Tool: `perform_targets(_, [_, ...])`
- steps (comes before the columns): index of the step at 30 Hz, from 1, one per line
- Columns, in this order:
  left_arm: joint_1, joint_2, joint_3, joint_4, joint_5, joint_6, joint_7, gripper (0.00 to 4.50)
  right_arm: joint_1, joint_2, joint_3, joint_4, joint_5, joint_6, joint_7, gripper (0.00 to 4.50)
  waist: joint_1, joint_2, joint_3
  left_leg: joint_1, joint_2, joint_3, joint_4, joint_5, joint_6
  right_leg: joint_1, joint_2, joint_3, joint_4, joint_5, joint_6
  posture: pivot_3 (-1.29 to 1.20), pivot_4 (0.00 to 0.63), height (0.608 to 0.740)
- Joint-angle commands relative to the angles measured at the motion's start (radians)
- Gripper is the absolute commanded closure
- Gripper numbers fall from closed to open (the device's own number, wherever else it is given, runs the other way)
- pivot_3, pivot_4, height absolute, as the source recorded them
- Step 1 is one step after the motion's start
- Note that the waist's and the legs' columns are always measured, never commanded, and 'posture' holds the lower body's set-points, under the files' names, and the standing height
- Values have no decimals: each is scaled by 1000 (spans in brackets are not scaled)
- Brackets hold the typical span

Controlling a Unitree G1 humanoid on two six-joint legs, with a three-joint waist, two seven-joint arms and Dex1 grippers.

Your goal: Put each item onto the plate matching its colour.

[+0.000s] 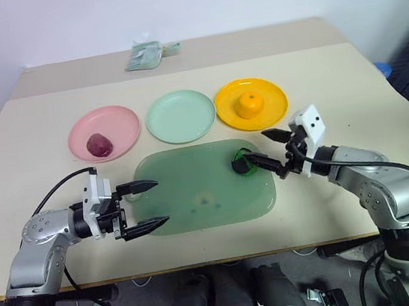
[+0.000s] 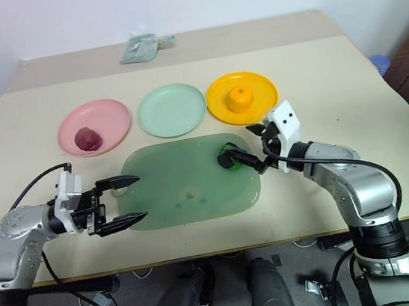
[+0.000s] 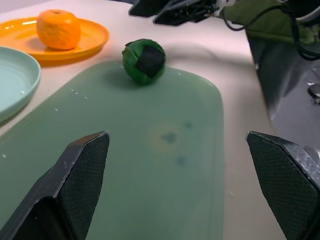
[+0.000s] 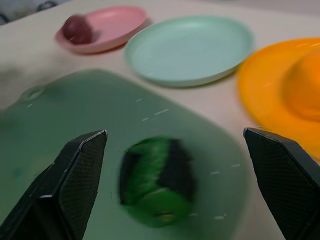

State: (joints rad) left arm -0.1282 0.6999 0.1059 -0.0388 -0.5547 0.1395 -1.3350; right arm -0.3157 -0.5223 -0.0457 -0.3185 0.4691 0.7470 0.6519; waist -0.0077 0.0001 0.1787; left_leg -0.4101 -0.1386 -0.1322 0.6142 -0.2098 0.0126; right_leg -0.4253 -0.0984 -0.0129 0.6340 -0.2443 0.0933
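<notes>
The left tool (image 1: 145, 204) hangs over the near left edge of the green tray (image 1: 197, 214), pointing to the right, and it is released: its two black fingers (image 1: 139, 186) stand wide apart and there is nothing between them. On the far left of the desk (image 1: 29, 138) lies the pink plate (image 1: 113, 120), and the purple-red fruit (image 1: 98, 144) sits on it, on its near side. Just to the right of it is the mint green plate (image 1: 181, 116), which carries nothing. The tray lies on the near side of these plates, in the middle of the desk, and it is translucent with rounded corners. The dark green fruit (image 1: 244, 164) with black patches rests on the far right corner of the tray, not on any plate. To the right of the mint green plate is the yellow-orange plate (image 1: 269, 99), and the orange fruit (image 1: 249, 105) sits in its middle. The right tool (image 1: 268, 150) is at the right edge of the tray, pointing to the left toward the green fruit. It is also released, with the fingers spread wide; in the right wrist view the green fruit (image 4: 157, 180) lies between and beyond the two fingers (image 4: 70, 175), and they do not touch it. At the far edge of the desk, beyond the plates, lies a pale green packet (image 1: 146, 55).
</notes>
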Motion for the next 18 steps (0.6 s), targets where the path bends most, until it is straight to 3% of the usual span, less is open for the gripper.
perform_targets(1, [-14, 1, 7, -23, -11, -12, -11, 0, -9, 26, 46, 29, -39, -45, -17, 52, -1, 0, 0, 0, 0, 0, 0, 0, 0, 0, 0, 0, 0, 0, 0, 0, 150, 740])
perform_targets(9, [32, 5, 26, -76, -10, -4, 20, 0, -60, 59, 95, 175, -76, -97, 8, 52, -3, 0, 0, 0, 0, 0, 0, 0, 0, 0, 0, 0, 0, 2, 2, 0, 150, 740])
perform_targets(12, [54, 6, 35, -103, -15, 2, 43, 0, -84, 67, 102, 215, -91, -126, 12, 932, -3, 0, 0, 0, 0, 0, 0, 0, 0, 0, 0, 0, 0, 2, 3, 0, 150, 740])
perform_targets(15, [79, 6, 44, -128, -18, 7, 68, 0, -109, 77, 106, 224, -92, -138, 25, 2338, -3, 0, 0, 0, 0, 0, 0, 0, 0, 0, 1, 0, 0, 2, 3, 0, 150, 740])
perform_targets(18, [99, -2, 52, -155, -21, 16, 105, 0, -148, 101, 116, 232, -97, -157, 28, 2338, -3, 0, 0, 0, 0, 0, 0, 0, 0, 0, 1, 0, 0, 2, 3, 0, 150, 740])
